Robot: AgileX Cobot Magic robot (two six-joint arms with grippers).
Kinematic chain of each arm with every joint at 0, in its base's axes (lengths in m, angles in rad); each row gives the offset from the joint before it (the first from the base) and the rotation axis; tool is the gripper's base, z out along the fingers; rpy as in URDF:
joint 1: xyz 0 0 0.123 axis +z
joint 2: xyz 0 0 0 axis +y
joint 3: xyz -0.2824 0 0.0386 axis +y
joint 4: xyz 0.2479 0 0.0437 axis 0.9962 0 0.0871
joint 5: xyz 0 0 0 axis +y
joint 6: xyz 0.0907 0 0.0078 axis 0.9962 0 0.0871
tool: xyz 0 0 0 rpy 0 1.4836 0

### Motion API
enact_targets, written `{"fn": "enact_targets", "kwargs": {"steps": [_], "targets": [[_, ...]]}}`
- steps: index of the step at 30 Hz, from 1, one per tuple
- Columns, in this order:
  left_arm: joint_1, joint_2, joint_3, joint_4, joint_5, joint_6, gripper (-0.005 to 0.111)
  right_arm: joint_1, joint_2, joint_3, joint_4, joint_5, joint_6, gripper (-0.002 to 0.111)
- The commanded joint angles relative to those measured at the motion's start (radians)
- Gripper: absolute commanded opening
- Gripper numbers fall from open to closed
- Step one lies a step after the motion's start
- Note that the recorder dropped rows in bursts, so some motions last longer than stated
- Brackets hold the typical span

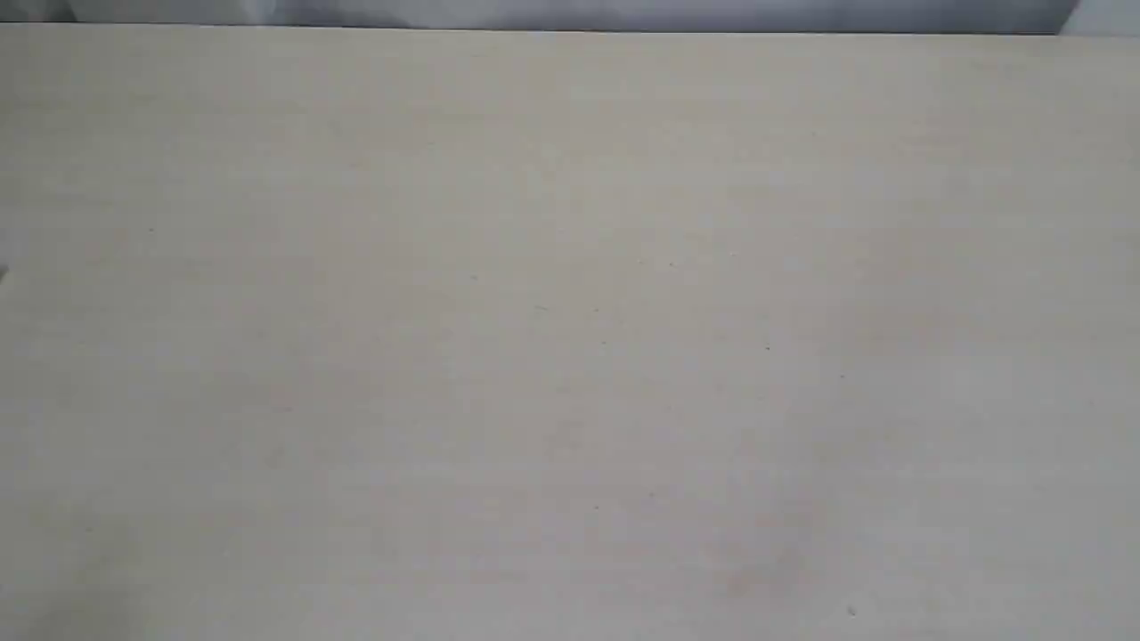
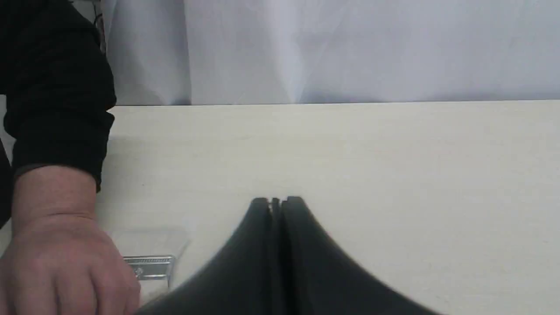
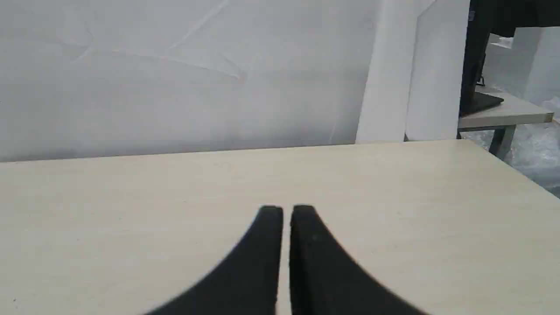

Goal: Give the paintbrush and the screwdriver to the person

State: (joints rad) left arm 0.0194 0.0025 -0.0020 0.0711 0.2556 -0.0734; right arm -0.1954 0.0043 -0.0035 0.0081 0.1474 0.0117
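Exterior view: a pale wood-grain table (image 1: 570, 312) filled almost the whole picture, with a strip of grey-white backdrop along its far edge; neither arm appeared in this view. Left wrist view: the left gripper (image 2: 276, 201) stood low over the same table, its two black fingers pressed together with nothing between them. To one side of it, the person's hand (image 2: 61, 262) reached down onto the table, back of the hand toward the camera, the forearm covered by a dark sleeve (image 2: 57, 96) ending at the wrist. The paintbrush (image 2: 151, 262) lay just beside that hand and near the left gripper without touching it; its silver ferrule and pale bristles showed, the bristles pointing away from the camera, while the handle was hidden by the knuckles and the gripper body, so whether the hand gripped the brush or merely covered it could not be told. A white draped backdrop (image 2: 350, 48) rose behind the table edge. Right wrist view: the right gripper (image 3: 286, 210) hovered over bare tabletop, its black fingers drawn nearly together, only a thin slit between them, holding nothing. Beyond the table's far corner stood a second, smaller table (image 3: 503, 116) bearing a black upright stand (image 3: 477, 65).
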Motion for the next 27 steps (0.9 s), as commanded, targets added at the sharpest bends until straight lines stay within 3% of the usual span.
{"fn": "enact_targets", "kwargs": {"steps": [1, 12, 27], "targets": [[-0.008, -0.002, 0.002, -0.003, -0.004, -0.002, 0.0, -0.001, -0.004, 0.004, -0.059, -0.005, 0.025, 0.005], [-0.008, -0.002, 0.002, -0.003, -0.004, -0.002, 0.0, -0.001, -0.004, 0.004, -0.11, 0.207, -0.038, 0.005], [-0.008, -0.002, 0.002, -0.003, -0.004, -0.002, 0.0, 0.011, -0.004, 0.004, -0.068, 0.209, -0.045, 0.005]]}}
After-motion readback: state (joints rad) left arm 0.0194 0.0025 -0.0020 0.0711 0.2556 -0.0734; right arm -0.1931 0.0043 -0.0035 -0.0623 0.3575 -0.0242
